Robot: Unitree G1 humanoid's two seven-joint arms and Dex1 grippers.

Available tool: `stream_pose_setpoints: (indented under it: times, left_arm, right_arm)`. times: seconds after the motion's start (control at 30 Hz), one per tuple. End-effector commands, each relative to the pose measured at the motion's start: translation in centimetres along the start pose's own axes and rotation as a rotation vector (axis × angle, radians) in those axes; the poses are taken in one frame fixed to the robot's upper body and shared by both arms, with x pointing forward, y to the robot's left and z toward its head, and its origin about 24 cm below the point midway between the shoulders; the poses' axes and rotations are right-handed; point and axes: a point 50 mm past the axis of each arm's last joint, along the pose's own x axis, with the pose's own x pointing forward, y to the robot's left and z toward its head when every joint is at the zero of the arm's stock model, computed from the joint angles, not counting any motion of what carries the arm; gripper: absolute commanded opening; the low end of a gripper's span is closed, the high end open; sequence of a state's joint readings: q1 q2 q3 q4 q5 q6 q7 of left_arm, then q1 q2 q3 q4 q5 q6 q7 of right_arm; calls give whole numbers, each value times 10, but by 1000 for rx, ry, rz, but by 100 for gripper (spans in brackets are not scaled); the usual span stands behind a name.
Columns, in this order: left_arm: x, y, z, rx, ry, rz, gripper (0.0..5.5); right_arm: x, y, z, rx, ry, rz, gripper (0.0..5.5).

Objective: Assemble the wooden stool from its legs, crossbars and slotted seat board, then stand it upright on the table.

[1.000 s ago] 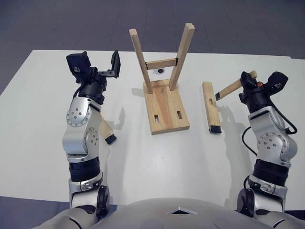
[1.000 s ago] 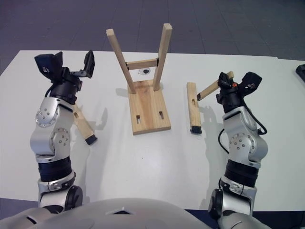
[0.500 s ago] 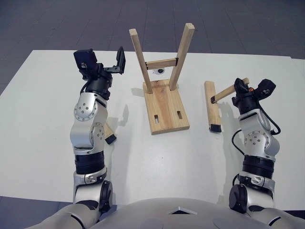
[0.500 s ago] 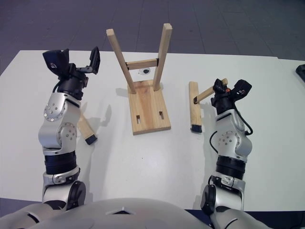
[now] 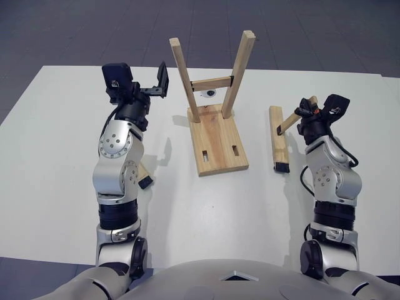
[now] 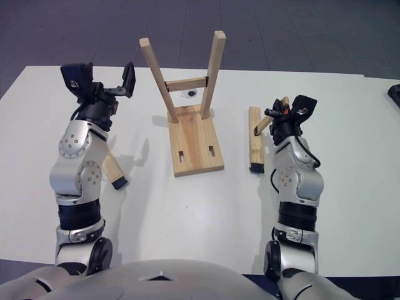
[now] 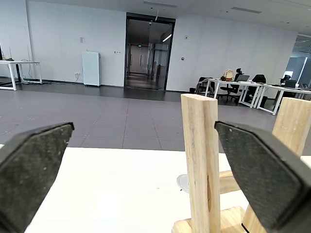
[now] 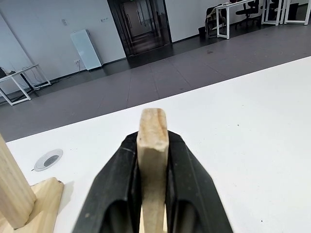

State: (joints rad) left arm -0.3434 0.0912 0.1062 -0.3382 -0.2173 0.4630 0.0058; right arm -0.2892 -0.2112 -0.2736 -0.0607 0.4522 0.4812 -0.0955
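The slotted seat board (image 5: pixel 217 142) lies flat at the table's middle. Two legs (image 5: pixel 185 80) (image 5: pixel 239 72) stand up from its far end, joined by a crossbar (image 5: pixel 211 83). Right of the board a loose leg (image 5: pixel 278 145) lies flat. My right gripper (image 5: pixel 310 111) is shut on a second crossbar (image 5: pixel 289 120), whose lower end meets that leg; its other end shows between the black fingers (image 8: pixel 121 184). My left gripper (image 5: pixel 141 85) is open, held above the table left of the standing legs, with the nearer leg (image 7: pixel 200 160) ahead of its pads (image 7: pixel 29 170). Another leg (image 5: pixel 142 175) lies partly hidden under my left arm.
The white table (image 5: pixel 56 156) has free room at the front and far left. A round cable port (image 5: pixel 210 94) sits in the tabletop behind the board. Beyond the far edge is dark floor (image 5: pixel 94 31).
My right gripper has carried the crossbar leftward, closer to the loose leg. My left gripper has shifted right toward the standing legs. The board and its legs have not moved.
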Motion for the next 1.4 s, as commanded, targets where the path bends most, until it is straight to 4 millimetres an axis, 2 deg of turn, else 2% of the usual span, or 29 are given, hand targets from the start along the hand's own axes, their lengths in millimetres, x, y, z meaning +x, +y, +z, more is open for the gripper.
stream_pose_setpoints:
  times: [0.03, 0.27, 0.4, 0.47, 0.53, 0.67, 0.73, 0.83, 0.93, 1.07, 1.37, 1.4]
  left_arm:
    - [1, -6, 6, -16, 13, 40, 540]
    - [-2, -8, 1, 2, 55, 98, 540]
    - [-2, -14, 3, 91, 44, 81, 540]
    - [-2, -17, 4, 115, 37, 73, 540]
    - [-2, -17, 5, 119, 36, 76, 540]
    - [-2, -14, 6, 133, 35, 97, 540]
    - [-4, -13, 4, 143, 39, 103, 540]
    - [-6, -9, 0, 174, 52, 104, 540]
    - [-4, -4, 5, 204, 38, 99, 540]
    - [-1, 0, 9, 228, 26, 96, 540]
    - [4, -7, 10, 212, 15, 79, 540]
    - [4, -8, 10, 211, 15, 78, 540]
  right_arm:
    - [-9, -11, -34, -10, 171, -162, 42]
    - [-23, -6, -61, 41, 289, -281, 42]
    - [-28, 1, -75, -180, 327, -239, 42]
    - [-35, -2, -85, -231, 379, -240, 42]
    - [-42, -7, -96, -289, 435, -245, 42]
    - [-52, -22, -121, -205, 538, -289, 42]
    - [-60, -32, -131, -164, 524, -276, 42]
    - [-82, -54, -158, -215, 590, -269, 42]
    - [-106, -68, -179, -230, 705, -254, 42]
    - [-112, -67, -183, -246, 726, -203, 42]
    - [-85, -51, -165, -269, 573, -122, 42]
    - [-82, -50, -162, -262, 557, -119, 78]
